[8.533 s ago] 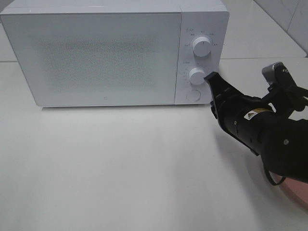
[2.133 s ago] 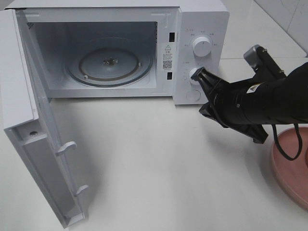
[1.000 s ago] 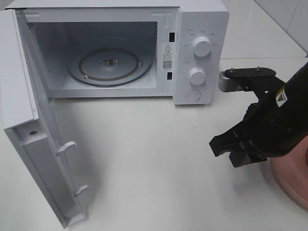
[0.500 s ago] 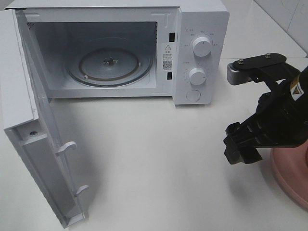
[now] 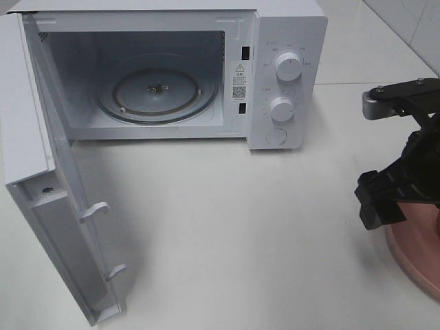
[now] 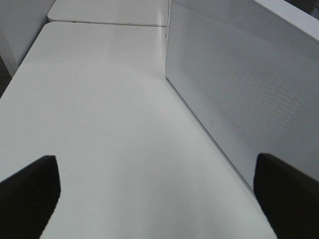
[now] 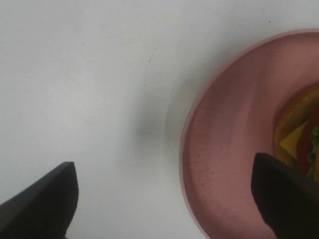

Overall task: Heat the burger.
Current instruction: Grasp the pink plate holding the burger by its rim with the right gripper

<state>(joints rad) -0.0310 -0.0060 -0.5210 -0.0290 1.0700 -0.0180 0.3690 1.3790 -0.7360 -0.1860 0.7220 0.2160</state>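
The burger shows only as an edge in the right wrist view: yellow cheese, red tomato and green lettuce on the pink plate. In the high view it is hidden; only the plate's rim shows at the right edge. My right gripper is open and empty, pointing down over the table at the plate's near-left rim; in its wrist view the jaws stand wide apart. My left gripper is open and empty, out of the high view. The white microwave stands open with a bare glass turntable.
The microwave door is swung out to the left over the table; its outer face shows at the right of the left wrist view. Two knobs and a round button sit on the panel. White table lies in front.
The microwave door was shut 8.5 s ago and is now open. My right arm has drawn back from the control panel to the right, over the pink plate's edge.
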